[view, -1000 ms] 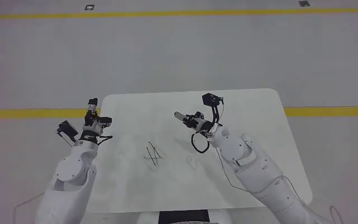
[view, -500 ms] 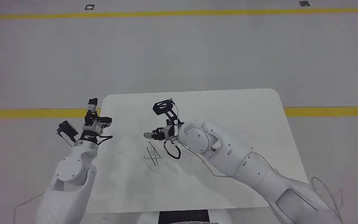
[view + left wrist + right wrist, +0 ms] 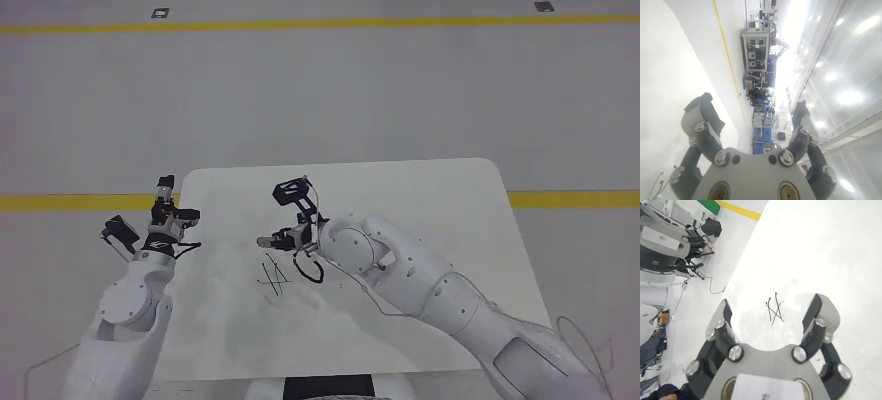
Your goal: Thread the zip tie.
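Four black ties (image 3: 274, 273) lie loose on the white counter (image 3: 440, 200), crossed in one small flat pile. Each is an open strip, not looped. The pile sits in the counter's left half, toward the near edge. In the right wrist view the ties (image 3: 775, 309) have three heads at the same end. Two cross in an X, and the other two lie to either side and cross them.

Right gripper (image 3: 268, 241): open wide and empty. It hangs over the counter just past the far side of the pile, near the ties but clear of them. From its own wrist camera the right gripper (image 3: 770, 308) frames the pile between its two ribbed pads (image 3: 813, 309), and the ties lie on the counter (image 3: 810, 247) beyond the tips. It is well above the surface.

Left gripper (image 3: 175, 200): open, with nothing in it. It sits beside the counter's left edge near the far-left corner, well apart from the ties. In the left wrist view the left gripper (image 3: 752, 103) has its fingers spread with nothing between them, and the counter (image 3: 668, 66) edge runs along past one finger.

A black cable (image 3: 308, 272) loops off the right wrist just beside the pile. I cannot tell whether it touches the ties. A yellow line (image 3: 580, 199) runs on the grey floor (image 3: 320, 90) on either side of the counter.
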